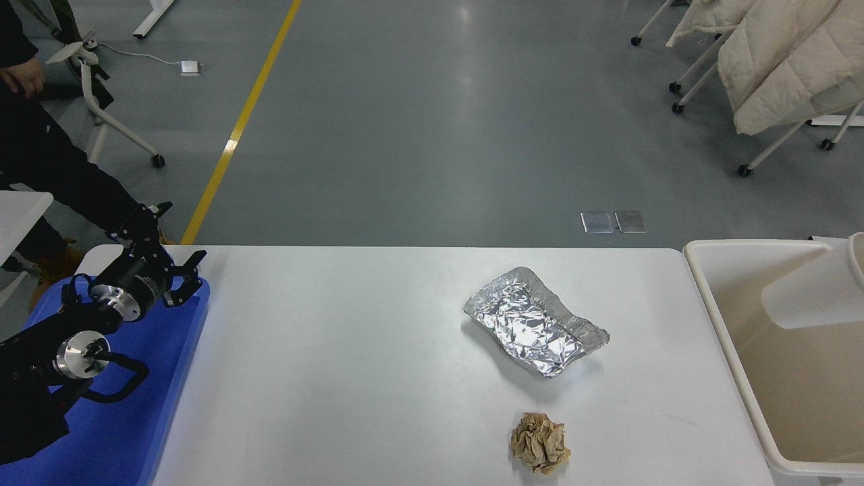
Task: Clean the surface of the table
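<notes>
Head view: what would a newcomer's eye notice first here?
Probably the shiny crumpled foil tray, right of centre on the white table surface, with a brown paper ball nearer the front edge. At the right edge, a white paper cup is over the cream bin; the left gripper is over the blue tray.

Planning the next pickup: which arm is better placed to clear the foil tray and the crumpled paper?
Probably the right. The foil tray and crumpled paper lie toward the cream bin, on that arm's side. The left end effector sits far off over the blue tray.
</notes>
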`<action>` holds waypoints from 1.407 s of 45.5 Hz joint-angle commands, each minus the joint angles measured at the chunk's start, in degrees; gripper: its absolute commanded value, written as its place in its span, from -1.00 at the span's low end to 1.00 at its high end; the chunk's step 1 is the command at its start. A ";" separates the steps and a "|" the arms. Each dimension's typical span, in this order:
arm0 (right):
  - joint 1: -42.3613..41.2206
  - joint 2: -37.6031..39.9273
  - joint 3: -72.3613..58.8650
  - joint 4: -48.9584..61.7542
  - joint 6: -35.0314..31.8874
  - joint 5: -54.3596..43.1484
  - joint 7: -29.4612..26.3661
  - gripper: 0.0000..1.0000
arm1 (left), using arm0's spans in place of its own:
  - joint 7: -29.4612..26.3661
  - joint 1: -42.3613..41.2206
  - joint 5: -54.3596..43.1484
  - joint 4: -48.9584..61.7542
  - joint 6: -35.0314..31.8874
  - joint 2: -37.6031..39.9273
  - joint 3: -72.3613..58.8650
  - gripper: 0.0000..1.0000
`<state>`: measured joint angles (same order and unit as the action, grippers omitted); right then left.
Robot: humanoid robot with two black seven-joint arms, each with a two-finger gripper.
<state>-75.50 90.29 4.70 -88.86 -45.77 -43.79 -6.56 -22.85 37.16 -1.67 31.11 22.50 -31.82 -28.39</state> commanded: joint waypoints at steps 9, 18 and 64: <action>-0.61 -4.85 -1.62 9.04 5.42 0.10 -0.03 -1.00 | 0.00 -0.07 0.00 0.00 0.00 0.01 0.00 1.00; 3.43 -12.76 -3.91 20.38 12.80 0.10 0.06 -1.00 | 0.00 0.02 0.00 0.00 0.00 0.01 0.00 1.00; 26.28 -48.88 -2.94 58.26 43.12 0.28 0.06 -1.00 | 0.00 0.02 0.00 0.00 0.00 0.01 0.00 1.00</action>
<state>-53.59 50.89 1.65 -41.02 -8.64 -43.54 -6.51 -22.85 37.18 -1.67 31.11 22.50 -31.82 -28.39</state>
